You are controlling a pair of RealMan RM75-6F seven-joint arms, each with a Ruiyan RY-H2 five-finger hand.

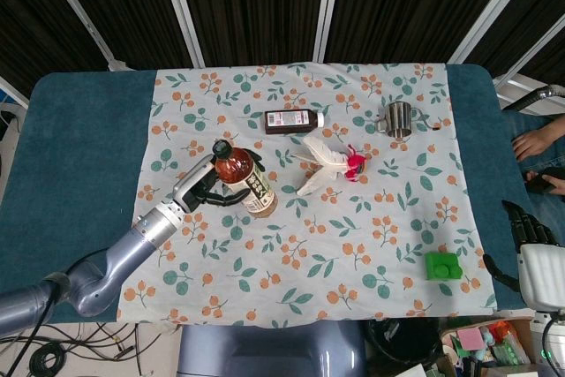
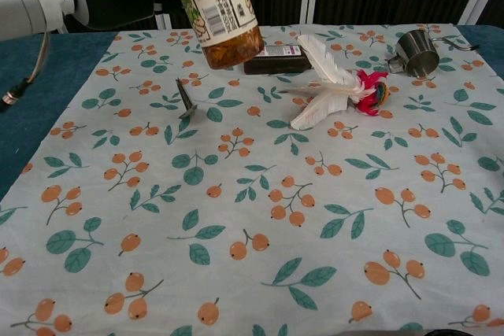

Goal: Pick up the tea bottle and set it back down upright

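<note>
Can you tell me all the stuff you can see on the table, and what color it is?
tea bottle: one, brown with pale label, held tilted above the cloth
cloth: one, white with orange berries and green leaves, over the blue table
dark bottle: one, lying flat at the back
feather toy: one, white with pink end, middle
metal cup: one, silver, back right
green block: one, front right
small clip: one, dark, under the tea bottle
left hand: grips the tea bottle
right hand: black, off the table's right edge
</note>
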